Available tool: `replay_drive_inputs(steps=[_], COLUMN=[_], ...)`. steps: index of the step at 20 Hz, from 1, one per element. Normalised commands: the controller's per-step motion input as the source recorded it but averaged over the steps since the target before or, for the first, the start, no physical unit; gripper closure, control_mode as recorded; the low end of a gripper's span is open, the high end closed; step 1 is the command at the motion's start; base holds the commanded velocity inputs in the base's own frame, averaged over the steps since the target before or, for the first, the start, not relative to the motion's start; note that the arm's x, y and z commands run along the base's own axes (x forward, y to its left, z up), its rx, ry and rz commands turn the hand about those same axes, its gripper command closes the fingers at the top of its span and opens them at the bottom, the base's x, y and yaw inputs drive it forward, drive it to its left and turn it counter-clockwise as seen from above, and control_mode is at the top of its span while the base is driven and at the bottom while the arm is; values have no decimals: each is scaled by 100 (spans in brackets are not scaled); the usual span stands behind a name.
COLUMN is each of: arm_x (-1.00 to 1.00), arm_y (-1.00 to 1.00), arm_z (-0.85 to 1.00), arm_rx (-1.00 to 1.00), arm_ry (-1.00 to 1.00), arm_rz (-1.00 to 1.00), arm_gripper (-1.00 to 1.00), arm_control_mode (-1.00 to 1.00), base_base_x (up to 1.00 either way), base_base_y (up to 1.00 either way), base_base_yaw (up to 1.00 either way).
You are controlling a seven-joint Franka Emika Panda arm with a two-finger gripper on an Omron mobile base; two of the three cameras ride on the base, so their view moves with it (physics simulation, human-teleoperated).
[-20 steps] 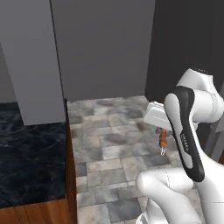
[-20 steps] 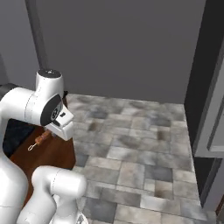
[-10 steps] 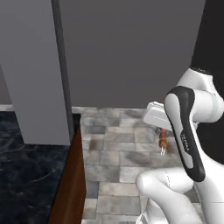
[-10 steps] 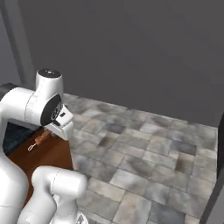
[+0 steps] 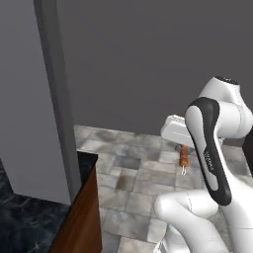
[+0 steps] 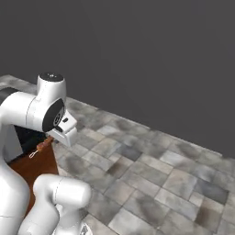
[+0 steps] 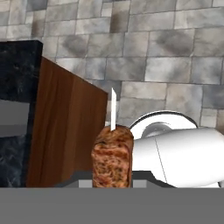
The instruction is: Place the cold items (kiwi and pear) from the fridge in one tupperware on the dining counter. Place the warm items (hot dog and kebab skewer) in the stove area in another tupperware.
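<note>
Below the fingers [image 7: 112, 186] lies a floor [image 5: 143, 188] of grey stone tiles, and the thing nearest to them is a counter [image 5: 74, 217] with a dark marbled top and a brown wooden side panel. In the hand view that wooden panel [image 7: 65, 135] stands just beside the held food, on the left of that picture, with the dark top [image 7: 17, 74] beyond it. In the left base view a tall grey panel [image 5: 37, 99] rises from the counter, and a plain dark grey wall [image 5: 158, 59] closes off the space behind the floor; the right base view shows the same wall [image 6: 151, 59] running across the whole back.

The fingers are shut tight on the kebab skewer [image 7: 112, 155], a browned chunk of meat whose pale pointed stick pokes out past it, away from the hand. In the left base view the skewer [image 5: 184, 157] hangs down from the white hand over bare floor tiles, well apart from the counter's corner. In the right base view it [image 6: 42, 146] slants out from under the hand toward the brown counter side [image 6: 32, 170], its thin end with a small loop pointing down and away.

The white arm's own rounded base shows just to the right of the held meat in the hand view. No other object lies between the fingers and the counter edge.
</note>
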Motion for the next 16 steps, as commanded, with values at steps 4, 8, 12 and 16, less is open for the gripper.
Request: replay_drive_inputs(steps=[4,8,12,16], arm_x=[0,0,0,0], arm_y=[0,0,0,0], arm_z=[0,0,0,0], arm_rx=[0,0,0,0], arm_ry=[0,0,0,0], arm_rz=[0,0,0,0], arm_gripper=[100,100,100,100], arm_control_mode=[100,100,100,100], base_base_x=[100,100,100,100], base_base_y=[-51,-55,-50,-46], base_base_yaw=[35,35,35,36])
